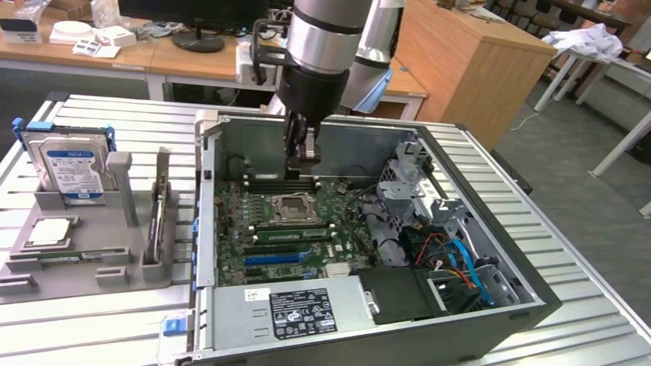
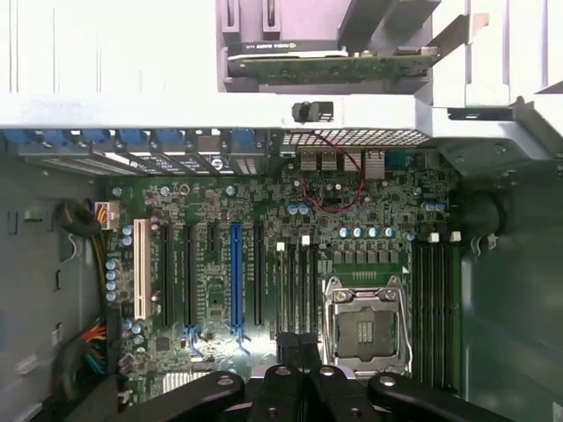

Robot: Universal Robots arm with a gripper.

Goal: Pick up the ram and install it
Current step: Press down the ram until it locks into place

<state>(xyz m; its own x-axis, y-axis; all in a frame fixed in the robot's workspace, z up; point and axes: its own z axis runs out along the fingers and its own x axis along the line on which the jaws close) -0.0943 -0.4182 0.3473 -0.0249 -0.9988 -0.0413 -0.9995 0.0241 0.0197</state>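
The ram (image 1: 72, 259), a thin green stick, lies flat in the grey holder (image 1: 20, 271) on the exterior view's left, outside the computer case. My gripper (image 1: 302, 174) hangs inside the open case (image 1: 206, 229), above the motherboard and far from the ram. Its dark fingers are shut together with nothing between them. In the wrist view the gripper (image 2: 299, 347) hovers over the end of the black memory slots (image 2: 297, 286) beside the CPU socket (image 2: 363, 327). More black slots (image 2: 435, 308) run along the socket's other side.
A hard drive (image 1: 72, 164) and a long upright card (image 1: 160, 217) stand in the grey holder. A blue slot (image 2: 235, 277), cables (image 1: 458, 259) and a power supply (image 1: 305, 309) crowd the case. The case walls rise around the motherboard.
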